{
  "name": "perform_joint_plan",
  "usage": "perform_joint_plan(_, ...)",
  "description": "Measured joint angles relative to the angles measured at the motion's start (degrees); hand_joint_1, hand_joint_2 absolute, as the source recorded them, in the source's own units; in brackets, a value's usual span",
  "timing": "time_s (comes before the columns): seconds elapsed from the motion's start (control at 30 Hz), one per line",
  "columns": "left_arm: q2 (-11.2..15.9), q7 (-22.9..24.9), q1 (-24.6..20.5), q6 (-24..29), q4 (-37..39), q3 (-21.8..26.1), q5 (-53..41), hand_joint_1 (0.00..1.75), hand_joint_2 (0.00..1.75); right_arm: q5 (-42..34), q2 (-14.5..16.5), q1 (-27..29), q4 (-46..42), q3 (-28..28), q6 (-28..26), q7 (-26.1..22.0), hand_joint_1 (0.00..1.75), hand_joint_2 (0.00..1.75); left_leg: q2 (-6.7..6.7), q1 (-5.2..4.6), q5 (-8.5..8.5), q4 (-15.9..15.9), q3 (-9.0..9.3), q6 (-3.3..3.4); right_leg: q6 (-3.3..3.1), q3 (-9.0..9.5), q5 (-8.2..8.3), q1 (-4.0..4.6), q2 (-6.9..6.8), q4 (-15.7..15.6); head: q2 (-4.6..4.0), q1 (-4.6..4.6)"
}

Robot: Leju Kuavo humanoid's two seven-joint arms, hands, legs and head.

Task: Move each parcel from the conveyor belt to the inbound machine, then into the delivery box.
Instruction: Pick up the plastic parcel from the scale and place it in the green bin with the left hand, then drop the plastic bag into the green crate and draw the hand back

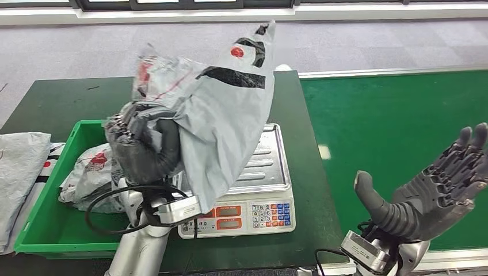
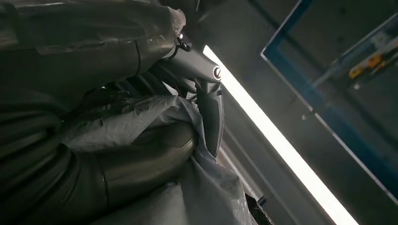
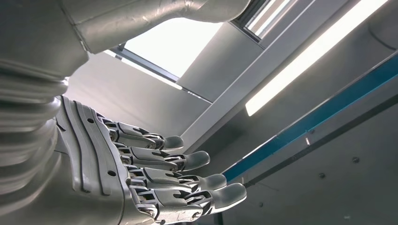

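Parcel held above the scale, box at nine o'clock.

Left hand (image 1: pixel 141 150) grips the grey parcel (image 1: pixel 221 115), long axis upright over the scale (image 1: pixel 270 167); green box (image 1: pixel 40 230) adjacent; right hand (image 1: pixel 431 195) spread, empty.

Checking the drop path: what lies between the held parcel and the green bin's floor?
In the head view, another grey parcel lies in the bin, below the held parcel.

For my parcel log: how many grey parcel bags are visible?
4: one held by the left robot hand above the scale, one in the green bin, two left of it. Others may be hidden.
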Motion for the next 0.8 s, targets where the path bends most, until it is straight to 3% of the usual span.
perform_joint_plan(0.27,0.5,0.0,1.4,0.0,-11.7,0.0,1.1,1.75,1.75,0.0,0.0,0.0,0.0,0.0,0.0,0.0,0.0,1.75,-0.06,-0.01,0.0,0.0,0.0,0.01,0.01,0.02,0.0,-0.01,-0.04,0.0,0.0,0.0)
perform_joint_plan(0.5,0.8,0.0,2.4,-0.1,-16.9,1.2,4.1,1.75,1.75,-0.3,0.0,0.2,-0.4,-0.5,0.0,0.1,0.0,1.75,-0.08,-0.01,0.0,0.0,0.0,0.0,0.01,0.03,0.0,-0.01,-0.04,0.0,0.0,-0.01)
perform_joint_plan(0.63,0.9,0.0,3.1,-0.1,-17.3,5.4,3.8,1.75,1.75,-0.4,0.0,0.8,-1.1,-1.3,0.0,0.0,0.0,1.75,-0.07,0.0,0.0,0.0,0.01,0.0,0.0,0.01,-0.02,-0.01,-0.04,0.0,0.0,-0.02)
perform_joint_plan(0.8,1.2,0.4,4.1,-0.1,-10.9,15.3,6.2,1.75,1.75,-0.5,0.1,2.3,-2.5,-2.1,0.0,0.3,0.0,1.75,0.01,0.01,0.0,0.0,0.02,0.0,-0.03,-0.02,-0.03,-0.01,-0.01,0.0,0.0,-0.02)
